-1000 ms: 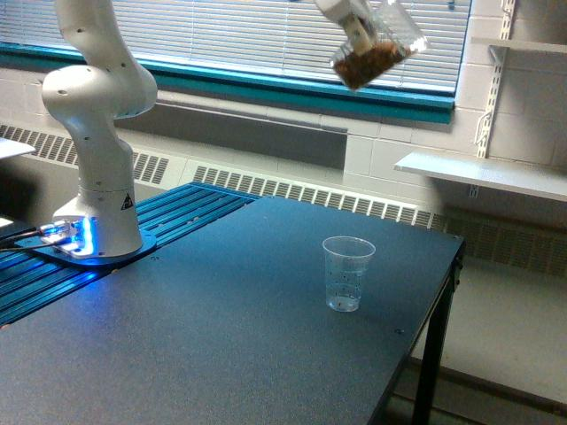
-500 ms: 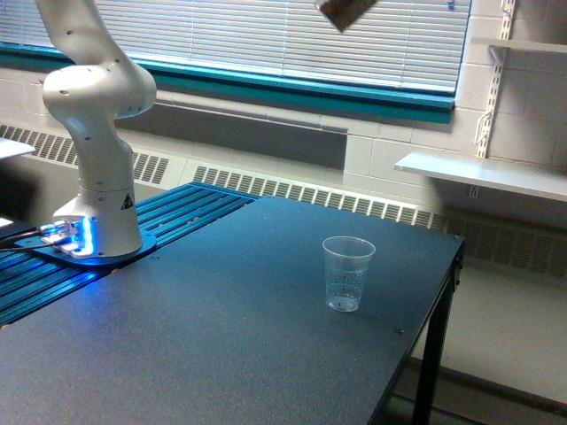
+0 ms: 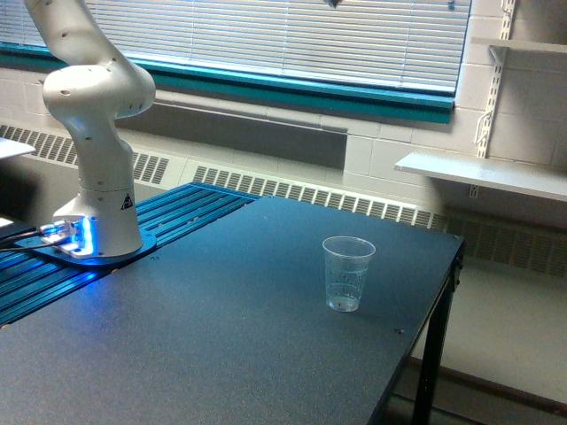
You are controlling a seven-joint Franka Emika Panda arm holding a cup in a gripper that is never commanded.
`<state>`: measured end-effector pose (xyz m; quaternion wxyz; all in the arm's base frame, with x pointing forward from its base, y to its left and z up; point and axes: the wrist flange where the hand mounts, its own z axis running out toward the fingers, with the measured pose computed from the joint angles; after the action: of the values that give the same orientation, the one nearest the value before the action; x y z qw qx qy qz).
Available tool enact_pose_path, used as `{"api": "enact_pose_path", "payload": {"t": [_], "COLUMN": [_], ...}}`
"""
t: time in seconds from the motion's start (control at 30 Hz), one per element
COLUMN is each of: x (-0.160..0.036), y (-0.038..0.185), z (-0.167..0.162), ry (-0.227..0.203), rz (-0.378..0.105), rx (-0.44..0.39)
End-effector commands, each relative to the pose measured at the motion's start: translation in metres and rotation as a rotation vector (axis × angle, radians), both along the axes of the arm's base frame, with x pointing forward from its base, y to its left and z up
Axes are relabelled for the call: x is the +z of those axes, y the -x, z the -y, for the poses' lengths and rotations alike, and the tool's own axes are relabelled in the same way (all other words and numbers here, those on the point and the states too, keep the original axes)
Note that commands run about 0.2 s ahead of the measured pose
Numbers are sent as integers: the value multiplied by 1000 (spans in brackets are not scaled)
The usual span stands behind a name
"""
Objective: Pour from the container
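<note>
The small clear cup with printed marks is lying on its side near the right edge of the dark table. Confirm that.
Not quite: the small clear cup stands upright, mouth up, not on its side. The exterior view shows this. The rest holds: it has printed marks and sits on the dark table toward that view's right edge.
</note>
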<state>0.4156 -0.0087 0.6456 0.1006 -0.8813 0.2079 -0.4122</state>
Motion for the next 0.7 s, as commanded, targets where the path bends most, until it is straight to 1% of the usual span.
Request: {"api": "enact_pose_path", "payload": {"t": [0.03, 0.1, 0.23, 0.37, 0.5, 0.7], "x": [-19, -20, -22, -28, -38, -61], "y": [-6, -6, -7, -9, -12, -17], "z": [0, 0, -1, -3, -8, -18], "ry": [27, 23, 28, 29, 35, 36], "rz": [-28, -34, -29, -41, -55, -98], "rx": [62, 66, 69, 69, 78, 102]}}
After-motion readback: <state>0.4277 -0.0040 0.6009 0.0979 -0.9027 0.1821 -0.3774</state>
